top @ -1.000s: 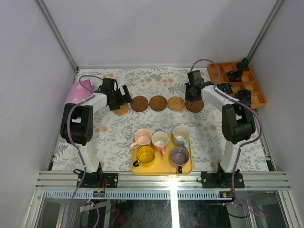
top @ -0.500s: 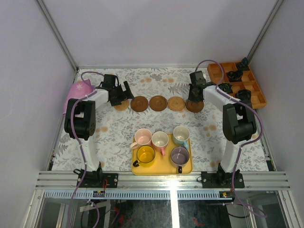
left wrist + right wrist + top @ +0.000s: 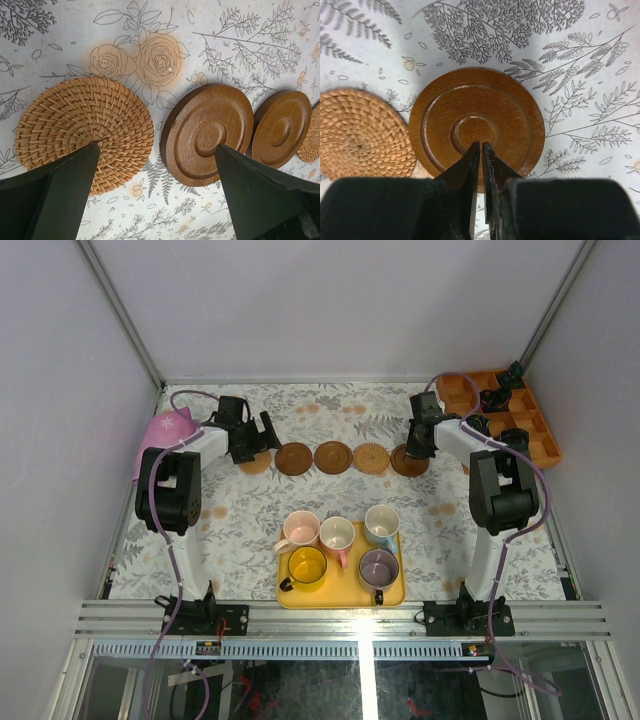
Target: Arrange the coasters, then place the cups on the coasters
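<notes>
1. Five round brown coasters (image 3: 333, 457), woven and wooden: one row across the floral worktop (image 3: 240, 530).
2. Five small handled cups (image 3: 337, 535): on flat yellow tray (image 3: 340, 602) (near edge).
3. Left end effector (image 3: 157, 148): wide open over leftmost woven coaster (image 3: 85, 132).
4. Right end effector (image 3: 480, 146): closed, empty, over rightmost wooden coaster (image 3: 477, 117).

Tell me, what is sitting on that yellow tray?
Five cups stand on the yellow tray: pale pink, pink-and-white, light blue, yellow and grey-purple. The tray surface beneath each cup is covered, so anything under them stays unseen.
</notes>
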`<state>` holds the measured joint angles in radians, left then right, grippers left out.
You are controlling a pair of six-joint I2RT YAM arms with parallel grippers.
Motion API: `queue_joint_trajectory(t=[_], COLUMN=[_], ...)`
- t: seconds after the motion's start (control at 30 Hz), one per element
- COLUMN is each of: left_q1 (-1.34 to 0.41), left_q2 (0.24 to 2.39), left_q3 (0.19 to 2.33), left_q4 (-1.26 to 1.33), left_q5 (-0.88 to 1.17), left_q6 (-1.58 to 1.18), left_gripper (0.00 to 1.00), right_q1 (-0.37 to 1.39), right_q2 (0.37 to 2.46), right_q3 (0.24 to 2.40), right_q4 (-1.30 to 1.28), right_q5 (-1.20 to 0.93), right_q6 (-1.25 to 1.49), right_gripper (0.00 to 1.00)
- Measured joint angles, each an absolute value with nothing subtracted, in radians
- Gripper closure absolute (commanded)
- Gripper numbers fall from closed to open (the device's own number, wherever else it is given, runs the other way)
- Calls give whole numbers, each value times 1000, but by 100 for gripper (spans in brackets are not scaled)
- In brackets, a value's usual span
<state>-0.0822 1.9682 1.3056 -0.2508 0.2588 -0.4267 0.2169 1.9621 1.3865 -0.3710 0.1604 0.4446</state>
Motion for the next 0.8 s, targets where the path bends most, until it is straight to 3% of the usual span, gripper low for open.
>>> queue_joint_trajectory(t=[0.8], left_q1=[-82], left_q2=[1934], left_q3=[1267], left_q4=[-275], left_q5=[249], left_q6=[-425], left_gripper=[0], right_q1=[165], right_q2=[2035], right_q3=[1409], right_q4=[-348], right_q5=[113], right_q6=[485], right_gripper=[89])
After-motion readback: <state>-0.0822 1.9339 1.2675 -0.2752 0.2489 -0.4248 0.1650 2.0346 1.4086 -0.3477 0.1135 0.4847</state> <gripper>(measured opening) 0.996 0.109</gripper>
